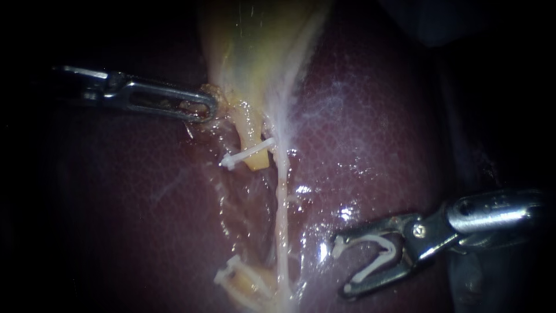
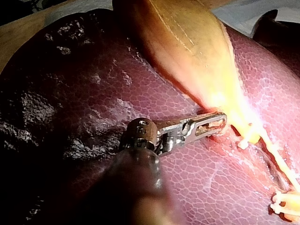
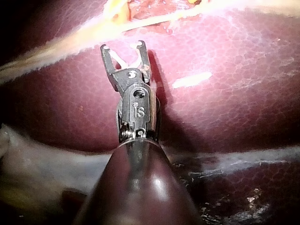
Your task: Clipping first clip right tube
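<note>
White plastic shows in the right instrument (image 1: 340, 265): its jaws stand wide with an open clip (image 1: 394, 250) seated between them and touching both. It hangs over the liver (image 1: 376, 116), near the right tube (image 1: 282, 197) but not yet around it. That tube is the thin pale strand running down from the gallbladder (image 1: 260, 40), just beside a cut yellow stump (image 1: 255, 145) that wears a closed clip (image 1: 246, 153); a second clipped stump (image 1: 240, 278) lies lower down. The left instrument (image 1: 205, 109) has its slotted jaws closed on tissue at the gallbladder's narrow end, to my eye to draw it aside so the strand stays taut and bare for clipping. Only the endoscope view holds both instruments and the gap between clip and strand. Looking along the shaft, the right wrist view shows the clip's two legs spread evenly, with the strand crossing ahead of them. From the left wrist view you get the gallbladder's broad body and the pinch at its tapering end, but no right instrument.
</note>
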